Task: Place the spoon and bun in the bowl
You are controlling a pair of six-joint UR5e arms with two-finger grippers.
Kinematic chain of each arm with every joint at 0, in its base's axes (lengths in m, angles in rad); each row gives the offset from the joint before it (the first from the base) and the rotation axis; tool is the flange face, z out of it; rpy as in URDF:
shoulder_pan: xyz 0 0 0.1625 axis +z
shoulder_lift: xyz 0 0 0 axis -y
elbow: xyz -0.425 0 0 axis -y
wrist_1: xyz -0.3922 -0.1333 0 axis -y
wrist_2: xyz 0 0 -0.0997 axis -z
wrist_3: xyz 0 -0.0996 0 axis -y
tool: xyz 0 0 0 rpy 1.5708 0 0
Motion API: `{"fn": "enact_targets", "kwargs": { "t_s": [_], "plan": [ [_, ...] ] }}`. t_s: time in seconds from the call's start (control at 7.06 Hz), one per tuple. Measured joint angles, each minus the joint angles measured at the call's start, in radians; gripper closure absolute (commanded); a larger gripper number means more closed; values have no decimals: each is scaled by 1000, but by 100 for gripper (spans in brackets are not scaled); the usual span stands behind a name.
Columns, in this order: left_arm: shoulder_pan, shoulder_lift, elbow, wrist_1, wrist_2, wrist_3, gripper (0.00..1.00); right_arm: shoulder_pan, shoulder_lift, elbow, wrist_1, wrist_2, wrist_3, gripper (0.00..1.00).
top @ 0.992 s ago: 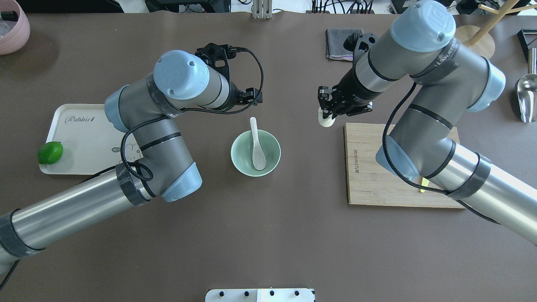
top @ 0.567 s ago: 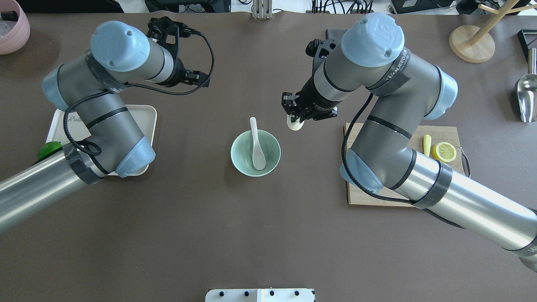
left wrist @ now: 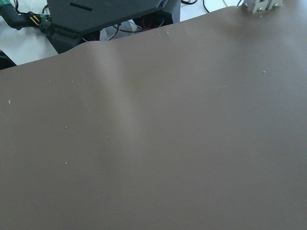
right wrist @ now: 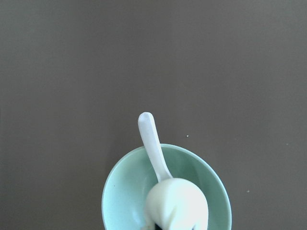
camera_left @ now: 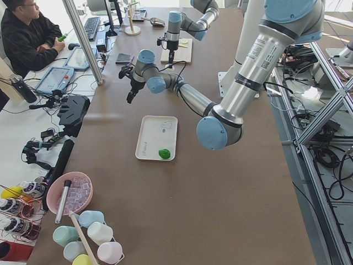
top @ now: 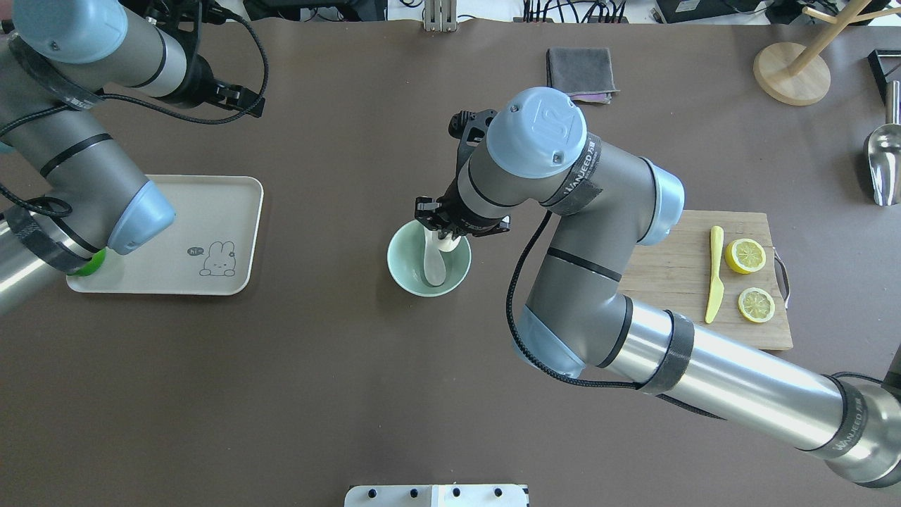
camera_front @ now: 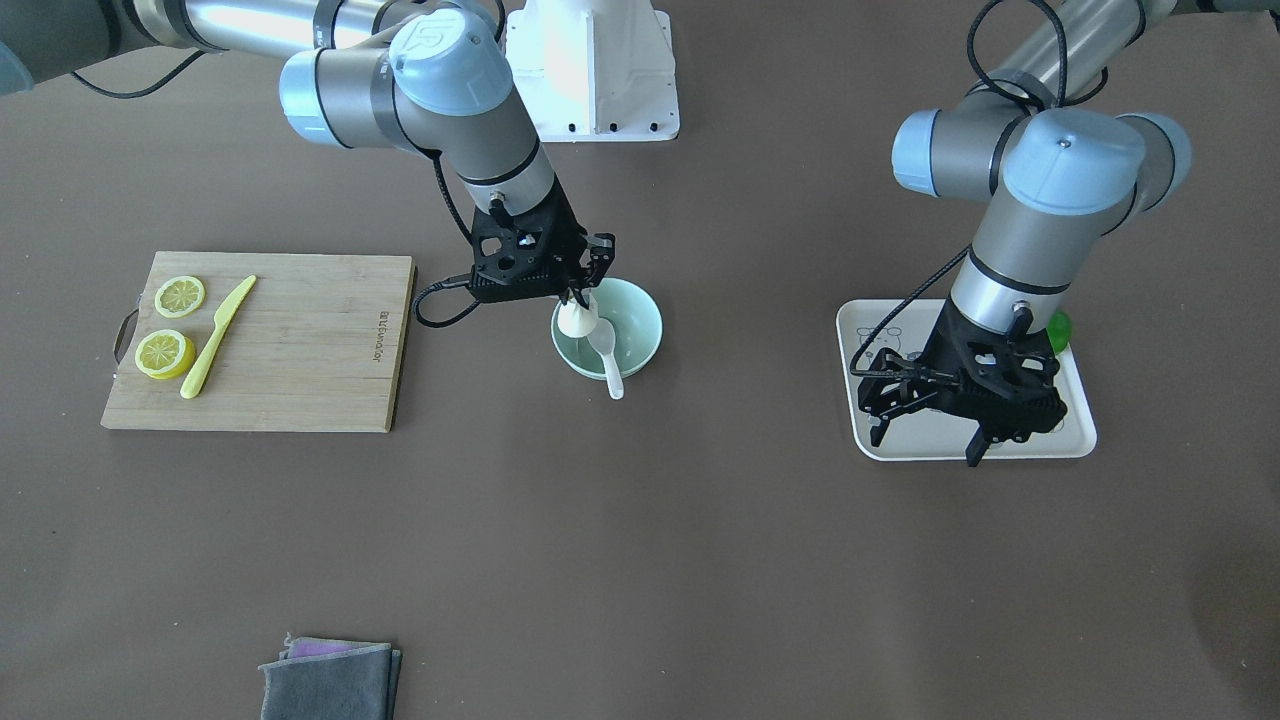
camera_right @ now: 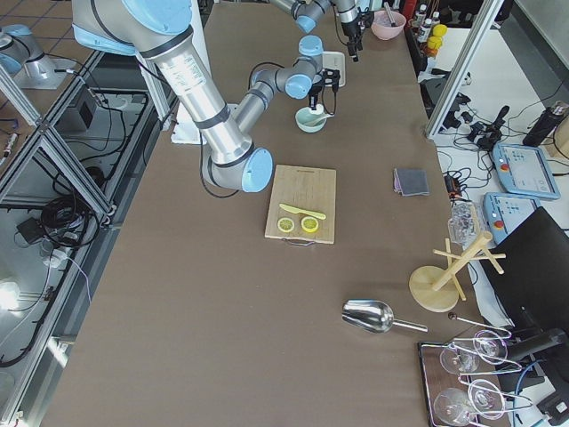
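We are on the second half of the job. The small glossy white soup spoon (top: pixel 433 264) already lies in the round pale mint-green bowl (top: pixel 401 271) at the centre of the overhead view. In the right wrist view its short handle leans out over the rim toward the top of the frame. Our right gripper (top: pixel 445 236) is clamped on the small white pleated steamed bun (top: pixel 446 245), holding it over the upper part of the bowl. In the right wrist view the bun sits in the lower middle, above the spoon's scoop, with the bowl beneath. It is still above rim level.

Our left gripper (camera_front: pixel 925 445), at the right of the front-facing view, hangs above bare table beside the flat cream rectangular tray (camera_front: pixel 1078 440); its fingers are spread, with nothing between them.

Next, we judge, the bun wants lowering toward the bowl's middle, then a release. The spoon underneath may make it settle tilted or roll, so a low, gentle let-go seems wise.
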Motion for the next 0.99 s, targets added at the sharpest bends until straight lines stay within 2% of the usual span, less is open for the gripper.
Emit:
{"fn": "enact_targets", "kwargs": {
  "t_s": [0.14,0.28,0.71,0.99],
  "plan": [
    [-2,12,3,-4,-3,2,2,-14,17,-18,1,-15,2,57],
    [-2,20,5,-4,-4,3,2,-20,27,-30,2,-24,4,1],
    [0,25,8,2,-6,2,2,-24,37,-42,-2,-31,21,0],
    [0,38,-1,3,-9,3,2,26,5,-7,-40,9,-33,0]
  ]
}}
